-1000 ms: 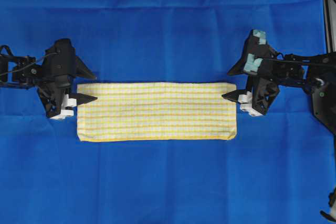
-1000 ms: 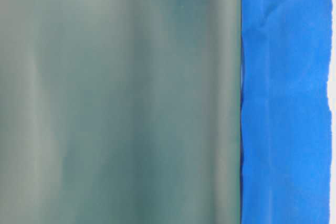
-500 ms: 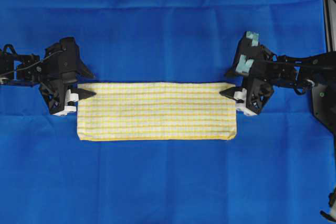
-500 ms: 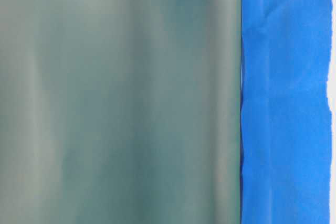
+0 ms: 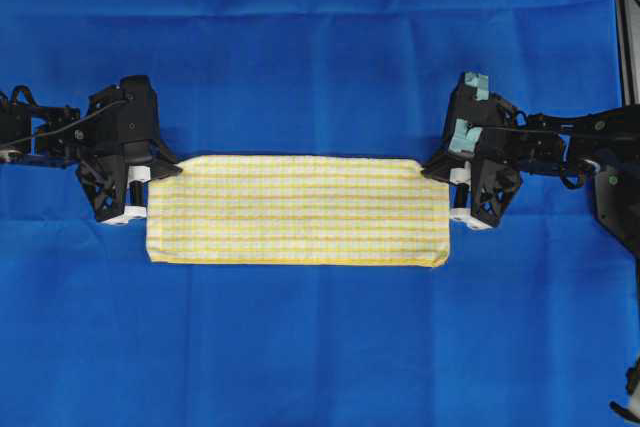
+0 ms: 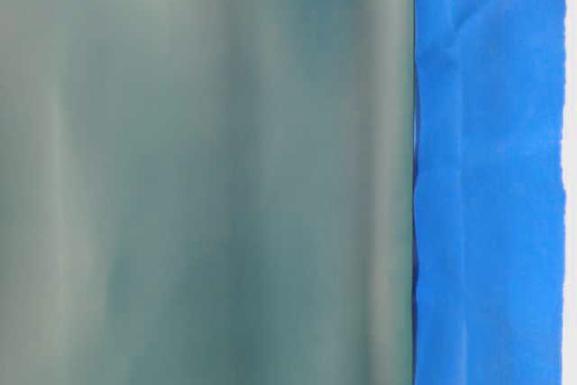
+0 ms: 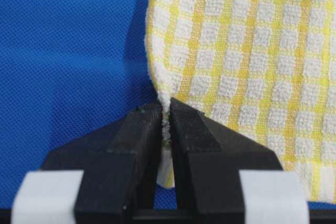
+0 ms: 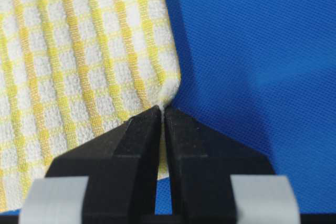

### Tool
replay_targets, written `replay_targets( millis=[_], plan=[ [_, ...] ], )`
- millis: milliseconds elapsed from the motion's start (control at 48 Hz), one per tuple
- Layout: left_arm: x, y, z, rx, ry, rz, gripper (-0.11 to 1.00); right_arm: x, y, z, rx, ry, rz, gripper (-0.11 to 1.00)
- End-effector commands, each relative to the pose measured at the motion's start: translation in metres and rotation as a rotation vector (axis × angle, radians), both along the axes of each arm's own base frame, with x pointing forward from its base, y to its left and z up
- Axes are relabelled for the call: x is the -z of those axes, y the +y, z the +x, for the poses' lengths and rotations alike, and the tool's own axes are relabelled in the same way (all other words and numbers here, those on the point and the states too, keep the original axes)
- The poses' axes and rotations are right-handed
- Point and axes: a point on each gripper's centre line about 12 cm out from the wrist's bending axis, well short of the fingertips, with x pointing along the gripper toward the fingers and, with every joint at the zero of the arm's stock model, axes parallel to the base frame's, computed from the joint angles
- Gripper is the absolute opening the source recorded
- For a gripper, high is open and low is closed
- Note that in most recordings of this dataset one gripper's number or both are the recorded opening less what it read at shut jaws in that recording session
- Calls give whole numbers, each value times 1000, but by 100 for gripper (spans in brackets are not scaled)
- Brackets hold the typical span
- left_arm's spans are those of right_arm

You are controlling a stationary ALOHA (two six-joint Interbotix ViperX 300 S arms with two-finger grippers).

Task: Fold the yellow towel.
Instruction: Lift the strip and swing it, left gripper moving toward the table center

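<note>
Overhead exterior view shows the yellow towel (image 5: 297, 211) lying flat as a long checked rectangle in the middle of the frame on the blue cloth (image 5: 320, 37) that covers the table, with one arm at each short end. The left gripper (image 5: 165, 171) sits at the towel's upper left corner and the right gripper (image 5: 436, 169) at its upper right corner. The wrist views settle the grip: the left jaws are pinched narrow on a puckered bit of the towel's corner, and the right jaws are likewise clamped on the opposite corner's hem. Holding both corners of the same long edge suggests that edge is meant to be lifted and carried over toward the lower one, halving the towel lengthwise.
</note>
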Motion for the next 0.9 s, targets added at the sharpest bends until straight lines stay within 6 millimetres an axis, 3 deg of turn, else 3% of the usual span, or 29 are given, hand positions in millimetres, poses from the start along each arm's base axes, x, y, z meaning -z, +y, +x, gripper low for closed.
replay_targets(
  millis=[0,167,333,542,875],
  plan=[
    [-6,1,2,-3,0,0,2,-13,-4,6,12,-49,-3,2],
    [-27,0,7,6,3,-4,2,-34,-7,4,24,-103,6,2],
    [-64,-1,10,17,-40,-2,2,-60,-8,-3,20,-155,18,2],
    [-100,-3,0,24,-112,3,2,-95,-5,-13,0,-248,24,2],
    [-121,-4,-18,22,-194,7,2,-118,-2,-23,-26,-313,12,2]
  ],
)
